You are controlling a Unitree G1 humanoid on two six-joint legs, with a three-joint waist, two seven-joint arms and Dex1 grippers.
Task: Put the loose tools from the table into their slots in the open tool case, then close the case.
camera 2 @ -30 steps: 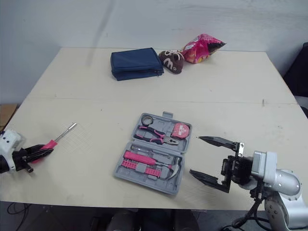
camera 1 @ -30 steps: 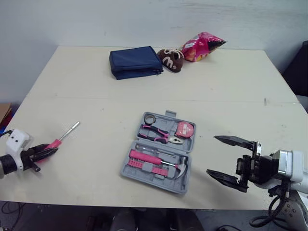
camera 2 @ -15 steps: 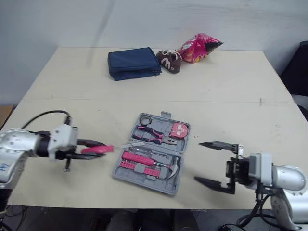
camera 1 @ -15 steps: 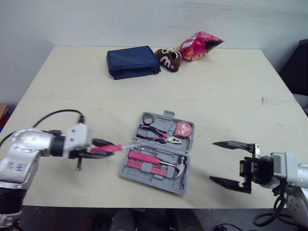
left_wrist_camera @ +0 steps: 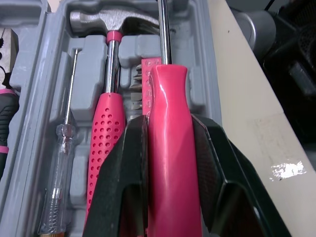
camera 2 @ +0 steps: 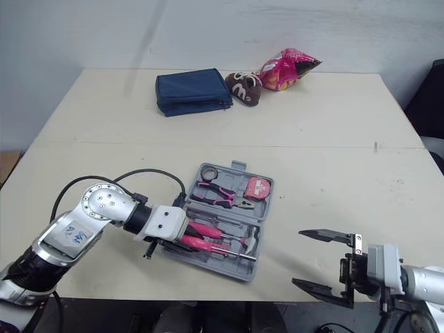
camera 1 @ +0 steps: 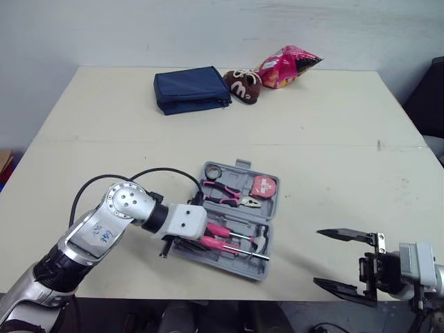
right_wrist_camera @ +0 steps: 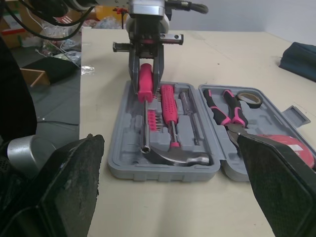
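Pale counter (camera 1: 347, 139): open grey tool case (camera 1: 243, 165) near-middle, then navy pouch (camera 1: 192, 89), brown plush thing (camera 1: 243, 84) and pink snack bag (camera 1: 288, 66) at the far edge.

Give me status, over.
Left gripper shut on screwdriver, low over the open case. Right gripper open, off to the side. Hammer seated alongside, not blocking.

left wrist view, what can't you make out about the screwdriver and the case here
- screwdriver tip: the shaft is cut off by the picture's edge.
- Slot beneath it in the tool case: hidden by the pink handle and the left gripper, so whether it is seated cannot be told.
- bit row: partly covered by the handle.
- pliers: mostly cut off by the edge.
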